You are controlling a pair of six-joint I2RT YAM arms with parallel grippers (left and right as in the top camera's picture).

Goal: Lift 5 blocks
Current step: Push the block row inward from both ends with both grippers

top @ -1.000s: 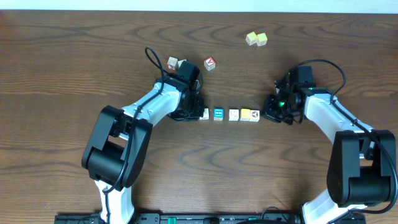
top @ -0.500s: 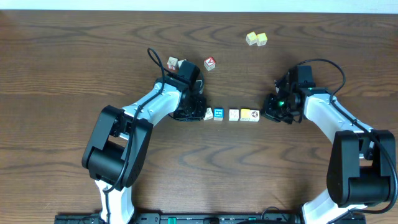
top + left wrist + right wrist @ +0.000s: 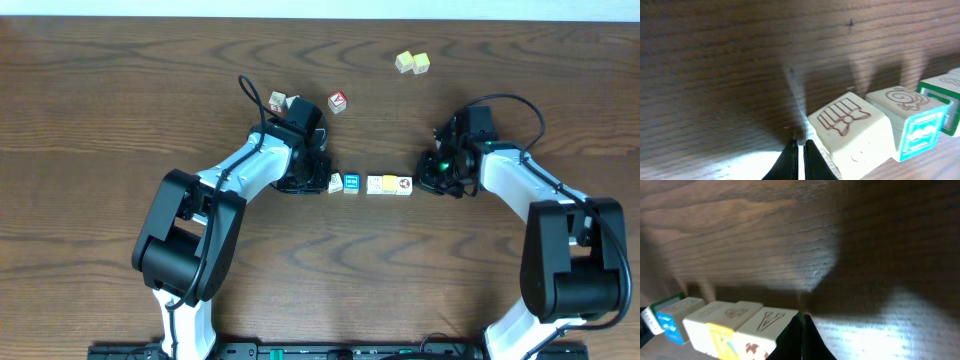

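Five small blocks lie in a row on the table between my two grippers. From left to right they are a cream block (image 3: pixel 335 183), a blue-faced block (image 3: pixel 351 183), a white block (image 3: pixel 375 184), a yellow block (image 3: pixel 391 184) and a red-and-black marked block (image 3: pixel 404 185). A narrow gap shows between the blue and the white one. My left gripper (image 3: pixel 323 182) is shut, its tip against the row's left end; the cream block (image 3: pixel 850 130) sits right beside its fingers (image 3: pixel 790 160). My right gripper (image 3: pixel 420 183) is shut too and presses the right end block (image 3: pixel 765 330).
A red-topped cube (image 3: pixel 338 101) and two white cubes (image 3: pixel 278 101) sit behind the left arm. A pale yellow-green pair of cubes (image 3: pixel 412 62) lies at the back. Both arms' cables loop over the wood near the grippers.
The left gripper slid right, pushing the cream block up to the blue one. The right gripper slid left, shoving the three right blocks together. The row is shorter.
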